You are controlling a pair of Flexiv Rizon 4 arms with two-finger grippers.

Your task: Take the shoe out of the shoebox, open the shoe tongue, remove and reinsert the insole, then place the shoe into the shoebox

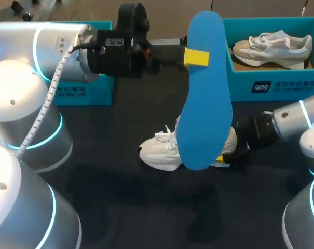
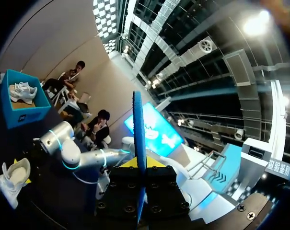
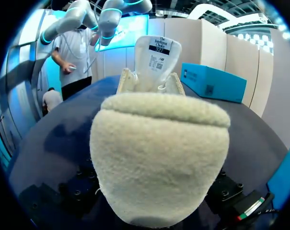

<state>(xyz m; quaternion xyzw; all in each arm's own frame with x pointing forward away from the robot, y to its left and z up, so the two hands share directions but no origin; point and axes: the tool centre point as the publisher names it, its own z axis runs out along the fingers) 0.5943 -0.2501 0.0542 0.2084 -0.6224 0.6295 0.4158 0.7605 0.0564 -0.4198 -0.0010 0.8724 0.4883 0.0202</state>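
Starting left-behind the white lace-up sneaker (image 1: 159,153): blue cardboard box (image 1: 89,93), contents hidden. Bare black tabletop (image 1: 146,207) lies in front of the sneaker. Left gripper (image 1: 194,58), raised above the sneaker, clamps the blue foam insole (image 1: 203,104) upright. Blue shoebox (image 1: 281,85) right-behind holds a beige sneaker (image 1: 273,49). Right gripper (image 1: 224,155) holds the white sneaker's heel.

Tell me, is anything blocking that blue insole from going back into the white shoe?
Nothing visible does. The blue insole hangs in the left gripper, in open air above the white shoe, whose tongue stands raised. The shoe's opening itself is hidden from view.
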